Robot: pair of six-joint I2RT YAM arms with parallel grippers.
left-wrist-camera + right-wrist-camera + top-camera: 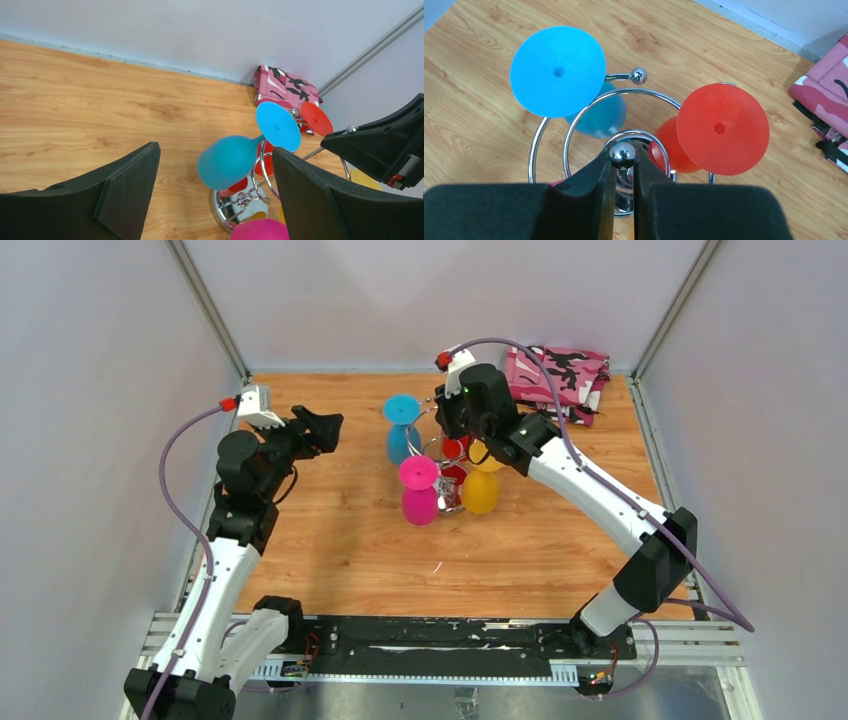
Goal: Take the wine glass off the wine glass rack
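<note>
From above, we see one wooden table (340, 540) and two arms. One shiny rack (449, 502) stands in the middle of it. Four glasses hang on the rack upside down, with their feet up. They are one blue glass (401, 443), one pink glass (418, 502), one red glass (453, 449) and one yellow glass (481, 492). One pink spotty cloth (560, 375) lies in the far right corner. The left gripper (325, 429) is up in the air, left of the blue glass and apart from it. The right gripper (448, 428) is over the top of the rack.

From the left wrist, we see two black fingers (125, 185) spread wide, holding nothing. The blue glass shows in the gap between them, farther off and tilted. We also see one red foot, a bit of pink and a bit of yellow. The round base of the rack is under them.

From the right wrist, we see two fingers (594, 185) pinching one shiny ball on top of the rack. A second ball sits on a curled arm. Two glasses show here, the blue one and the red one.
</note>
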